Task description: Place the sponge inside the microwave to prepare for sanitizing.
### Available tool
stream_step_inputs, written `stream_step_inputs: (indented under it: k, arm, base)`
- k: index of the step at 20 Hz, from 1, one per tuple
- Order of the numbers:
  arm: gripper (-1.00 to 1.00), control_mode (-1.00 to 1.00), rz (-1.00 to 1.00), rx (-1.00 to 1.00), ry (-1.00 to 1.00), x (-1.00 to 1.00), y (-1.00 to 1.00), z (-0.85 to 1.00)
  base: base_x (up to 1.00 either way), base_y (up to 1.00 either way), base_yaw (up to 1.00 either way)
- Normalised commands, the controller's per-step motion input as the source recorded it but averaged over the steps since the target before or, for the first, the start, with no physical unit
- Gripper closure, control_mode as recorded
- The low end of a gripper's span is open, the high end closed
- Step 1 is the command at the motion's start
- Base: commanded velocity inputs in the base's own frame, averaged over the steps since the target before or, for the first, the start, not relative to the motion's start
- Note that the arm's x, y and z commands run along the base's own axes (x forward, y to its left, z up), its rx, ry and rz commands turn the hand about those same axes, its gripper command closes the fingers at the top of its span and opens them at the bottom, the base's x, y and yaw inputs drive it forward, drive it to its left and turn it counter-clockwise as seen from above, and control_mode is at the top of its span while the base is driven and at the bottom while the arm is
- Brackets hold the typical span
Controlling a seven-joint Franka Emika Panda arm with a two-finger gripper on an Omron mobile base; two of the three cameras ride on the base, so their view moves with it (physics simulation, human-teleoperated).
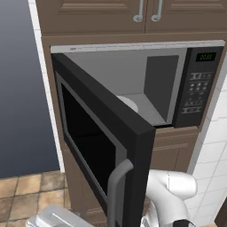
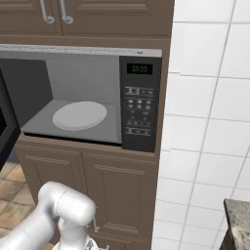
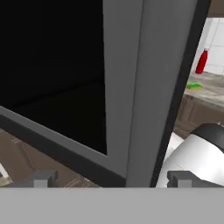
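The microwave (image 1: 133, 88) stands open, its door (image 1: 102, 146) swung wide toward the room, and the round glass plate (image 2: 79, 115) inside is bare. The gripper (image 3: 111, 179) sits low, in front of the outer face of that door, its fingers spread wide with nothing between them. The sponge (image 3: 194, 86) is well away, a small green block lying on a counter (image 3: 210, 89) near a red bottle (image 3: 201, 61).

The trouble I'd expect comes from that door. The arm has to pull clear of it and swing over to the counter, and a careless sweep could catch the door edge and knock it partly shut. Reaching for the sponge, it might also tip the bottle.
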Motion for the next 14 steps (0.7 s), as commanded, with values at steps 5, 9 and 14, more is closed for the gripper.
stream_step_inputs:
  k: [5, 9, 14]
  arm:
    - [-1.0, -1.0, 0.0, -0.13, 0.13, -0.29, 0.41, 0.18]
    - [-1.0, -1.0, -0.02, -0.09, 0.14, -0.41, 0.02, 0.24]
    - [-1.0, -1.0, 0.0, -0.03, 0.14, -0.59, -0.11, 0.32]
  base:
    - [0.0, 0.0, 0.0]
    - [0.0, 0.0, 0.0]
    - [0.0, 0.0, 0.0]
